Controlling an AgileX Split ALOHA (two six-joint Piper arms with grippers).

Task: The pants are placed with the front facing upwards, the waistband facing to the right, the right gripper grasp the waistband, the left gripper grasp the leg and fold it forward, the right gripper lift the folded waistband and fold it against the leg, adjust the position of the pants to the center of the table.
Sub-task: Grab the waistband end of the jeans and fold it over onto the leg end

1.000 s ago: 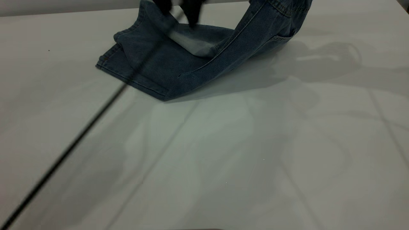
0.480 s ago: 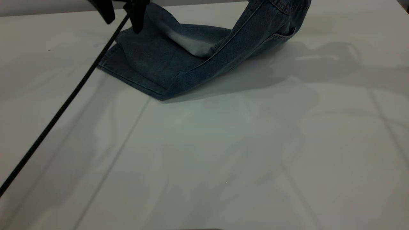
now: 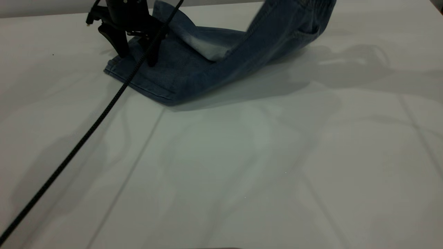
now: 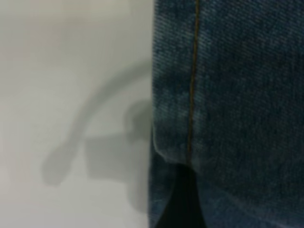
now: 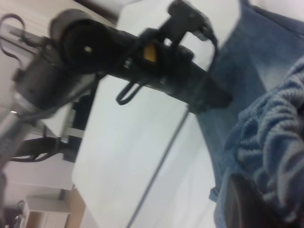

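Left pincer [image 3: 135,58] stands open over the pants [image 3: 193,65]; right pincer grips the waistband [image 5: 270,156].

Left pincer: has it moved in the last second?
Yes. The left pincer has gone left and down along the pants, from above the pale knee patch to the leg hem, fingers apart.

Pale wall [image 3: 41,7] behind; floor, furniture [image 5: 45,209] (blurry) beyond

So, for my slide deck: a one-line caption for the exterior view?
Left pincer planted open on the pants leg hem while the waistband end hangs raised at right.
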